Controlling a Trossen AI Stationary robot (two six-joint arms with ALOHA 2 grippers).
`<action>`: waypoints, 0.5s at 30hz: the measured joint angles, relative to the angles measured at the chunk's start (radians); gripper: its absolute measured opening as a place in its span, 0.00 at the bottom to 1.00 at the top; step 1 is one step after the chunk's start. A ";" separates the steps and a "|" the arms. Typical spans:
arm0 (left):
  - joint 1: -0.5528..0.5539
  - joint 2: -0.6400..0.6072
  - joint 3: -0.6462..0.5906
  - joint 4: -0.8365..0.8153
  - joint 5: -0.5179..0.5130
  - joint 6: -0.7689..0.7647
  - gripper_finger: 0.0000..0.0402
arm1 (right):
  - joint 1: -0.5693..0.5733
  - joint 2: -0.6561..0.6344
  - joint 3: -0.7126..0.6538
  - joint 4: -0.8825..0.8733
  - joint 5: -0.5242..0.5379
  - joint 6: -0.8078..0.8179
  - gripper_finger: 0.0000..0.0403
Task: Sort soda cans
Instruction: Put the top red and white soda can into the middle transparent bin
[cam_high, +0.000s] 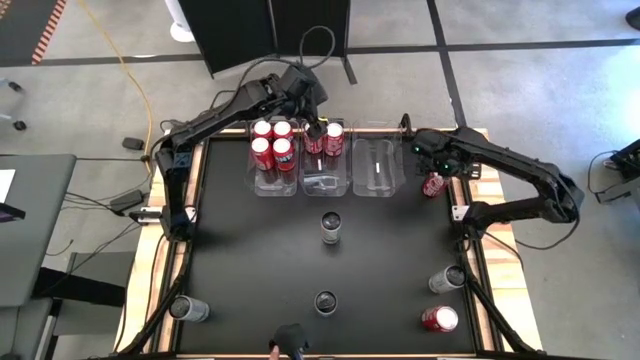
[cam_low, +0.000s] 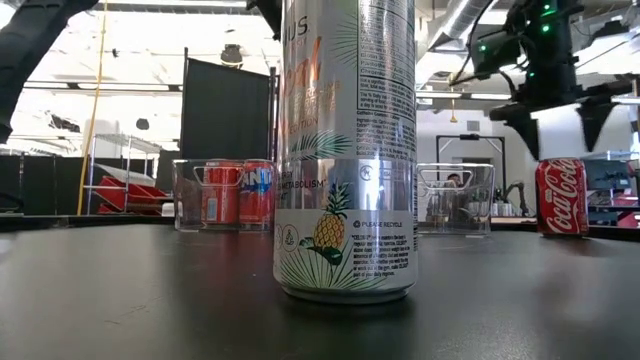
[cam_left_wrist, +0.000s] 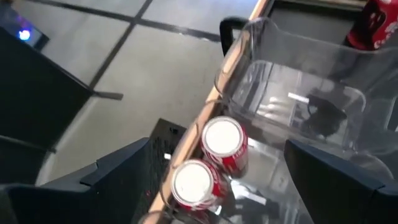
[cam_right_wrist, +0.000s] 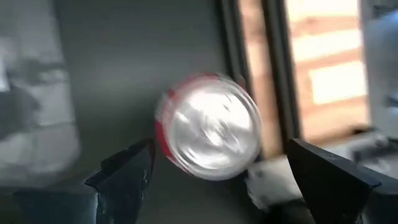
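My left gripper (cam_high: 314, 127) (cam_left_wrist: 217, 165) is open above the middle clear bin (cam_high: 322, 182), over two upright red cans (cam_high: 334, 139) (cam_left_wrist: 222, 140). The left bin (cam_high: 258, 182) holds several more upright red cans (cam_high: 273, 141). My right gripper (cam_high: 438, 166) (cam_right_wrist: 221, 158) hovers open over an upright red can (cam_high: 433, 185) (cam_right_wrist: 211, 127) (cam_low: 561, 195), which stands on the table right of the bins; its fingers are above the can's top, apart from it. Silver cans stand on the mat (cam_high: 330, 228) (cam_high: 325, 300) (cam_high: 447, 278) (cam_high: 187, 310). A red can (cam_high: 440, 318) stands at the near right.
The right clear bin (cam_high: 378, 165) has no cans in it. In the low view, a tall silver can (cam_low: 345, 150) fills the middle and hides much behind it. Wooden table edges (cam_high: 495, 250) frame the black mat. A dark object (cam_high: 290, 340) sits at the near edge.
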 joint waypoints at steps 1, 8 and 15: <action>-0.002 -0.001 -0.011 -0.001 -0.001 -0.007 0.90 | -0.014 -0.004 0.000 0.025 0.000 -0.014 0.94; -0.030 0.000 -0.041 -0.055 0.000 -0.030 0.90 | -0.094 -0.007 -0.027 0.073 -0.002 -0.020 0.94; -0.056 0.000 -0.042 -0.200 0.000 -0.048 0.90 | -0.122 -0.007 -0.172 0.260 -0.077 -0.050 0.94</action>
